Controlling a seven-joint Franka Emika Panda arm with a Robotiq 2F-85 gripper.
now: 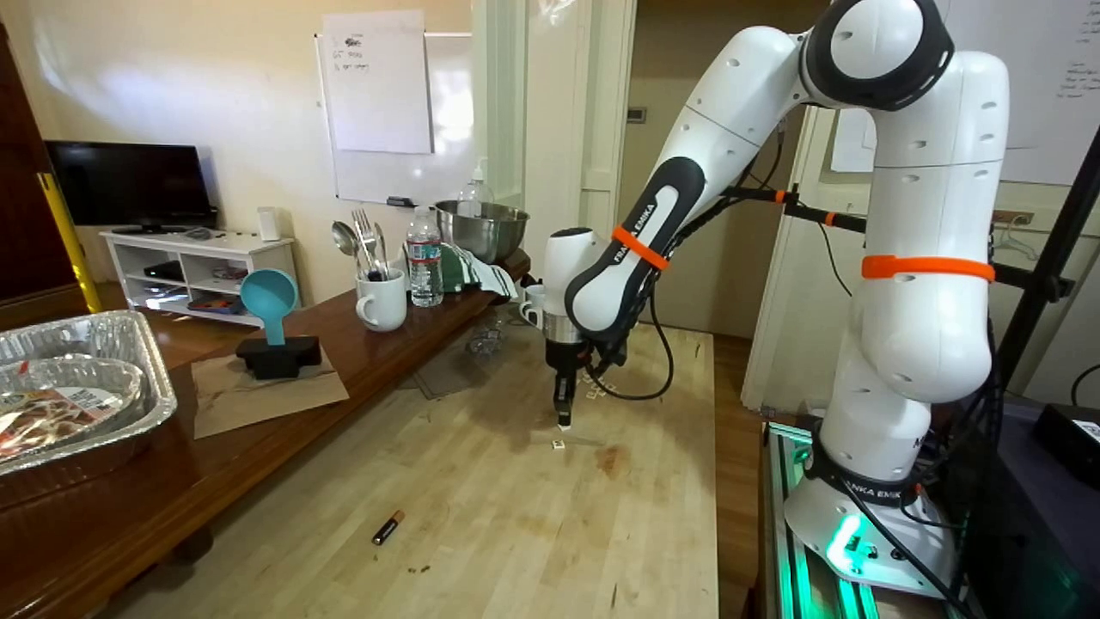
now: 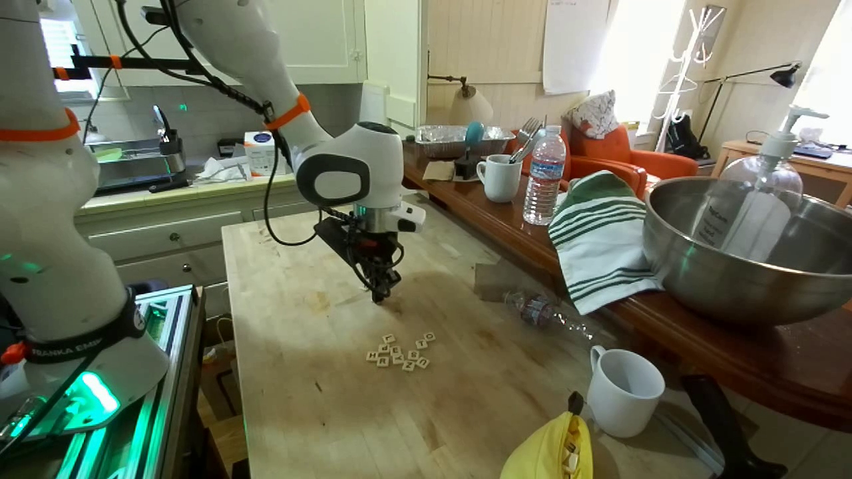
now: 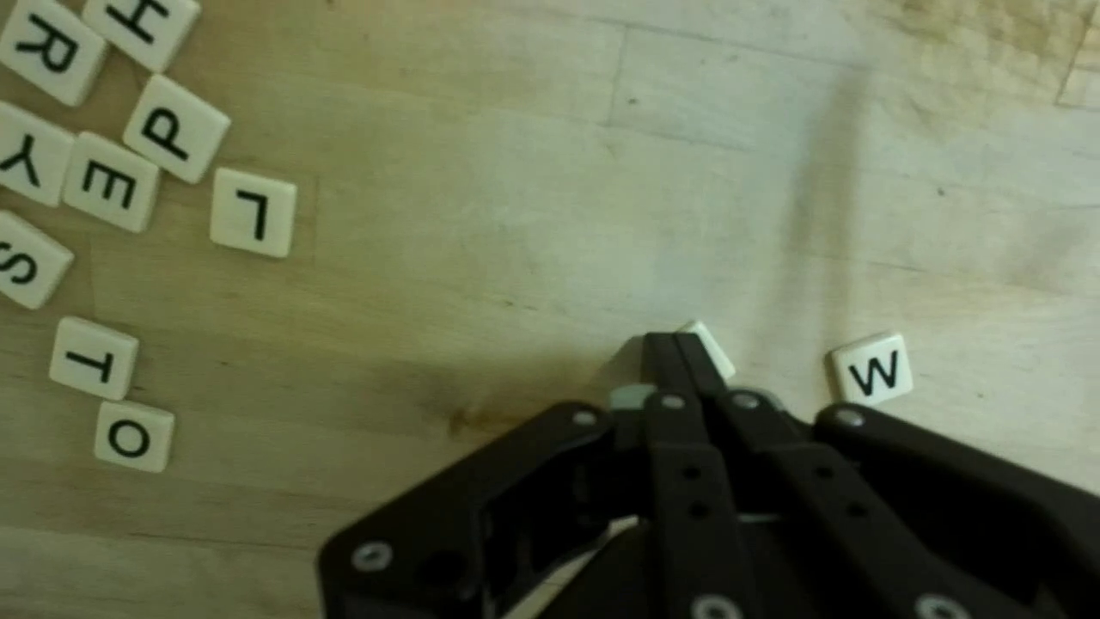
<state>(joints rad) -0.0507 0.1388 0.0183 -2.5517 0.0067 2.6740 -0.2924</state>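
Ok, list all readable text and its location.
"FRANKA EMIKA" on forearm
"NKA EMIK" on base
"H" tile
"R" tile
"P" tile
"Y" tile
"E" tile
"L" tile
"S" tile
"T" tile
"O" tile
"W" tile
Too blurred: wall sheet, bottle labels, other tiles.
Hidden: tile by fingers, fingers covering.

In the wrist view the gripper [image 3: 675, 344] hides most of a tile [image 3: 712, 352], so neither its letter nor whether the two touch can be told; the top edge cuts the H tile [image 3: 144, 28], the left edge the Y tile [image 3: 33, 155] and the S tile [image 3: 30, 260]. In an exterior view the arm [image 1: 683, 155] partly hides a mug [image 1: 536, 301], and writing [image 1: 351, 65] on paper [image 1: 382, 103] is too small to read. In an exterior view the bottom edge crops a pouch [image 2: 540, 454].
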